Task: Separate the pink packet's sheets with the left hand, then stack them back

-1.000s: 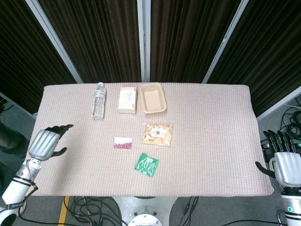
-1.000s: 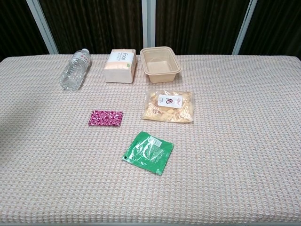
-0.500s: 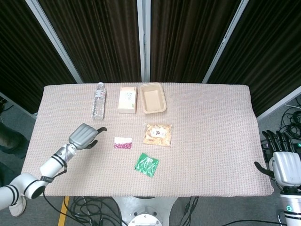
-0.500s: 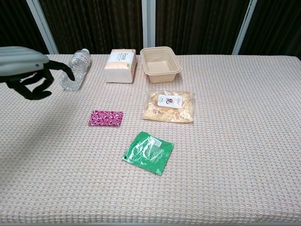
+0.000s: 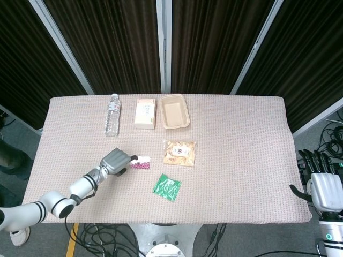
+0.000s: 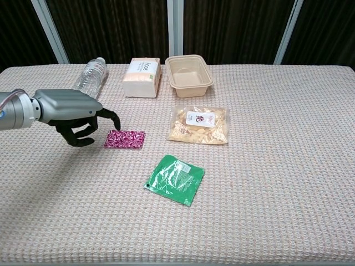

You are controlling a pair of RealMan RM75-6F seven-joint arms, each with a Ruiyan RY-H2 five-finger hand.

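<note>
The pink patterned packet (image 5: 141,163) (image 6: 126,138) lies flat on the table, left of centre. My left hand (image 5: 116,160) (image 6: 75,113) hovers just to its left, fingers apart and curved down, the fingertips (image 6: 115,121) close above the packet's left edge and holding nothing. My right hand (image 5: 325,187) rests off the table's right edge with its fingers spread; only the head view shows it.
A green packet (image 6: 175,178) lies in front of the pink one and a bag of snacks (image 6: 199,124) to its right. At the back stand a water bottle (image 6: 89,81), a tissue pack (image 6: 142,77) and a beige tray (image 6: 188,67).
My left hand has swept in from the table's left edge towards the right and now sits beside the pink packet. The right hand has not moved.
</note>
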